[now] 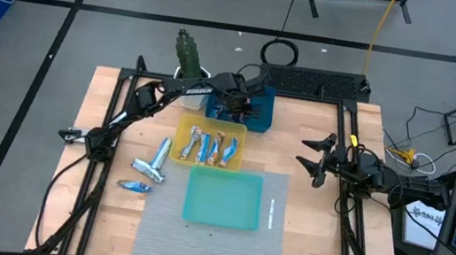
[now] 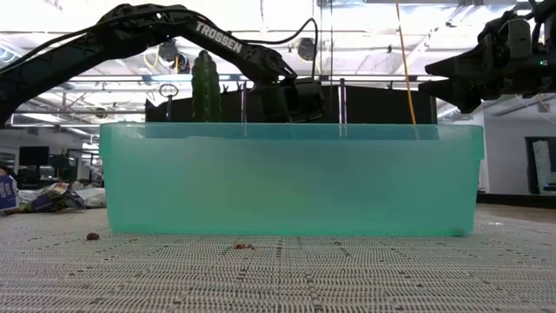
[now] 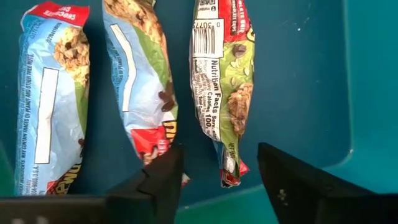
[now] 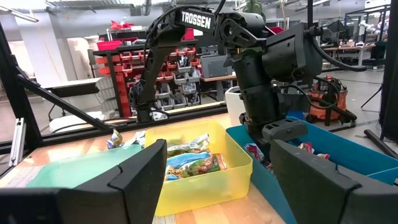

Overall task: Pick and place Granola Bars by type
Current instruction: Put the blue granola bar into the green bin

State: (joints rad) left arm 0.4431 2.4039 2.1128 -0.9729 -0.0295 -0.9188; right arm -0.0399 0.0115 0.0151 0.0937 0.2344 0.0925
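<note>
Bars fill my left wrist view: three granola bars lie side by side on the floor of the blue tray, and my left gripper hangs just above them with its fingers parted and nothing between them. The nearest bar sits in the gap ahead of my fingertips, free of both. From above, that tray is at twelve o'clock on the table, with the yellow tray just below it holding four more bars. The teal tray lies toward six o'clock. Three loose bars rest on the wood at about eight o'clock. My right gripper waits at three o'clock, fingers spread wide, holding nothing.
</note>
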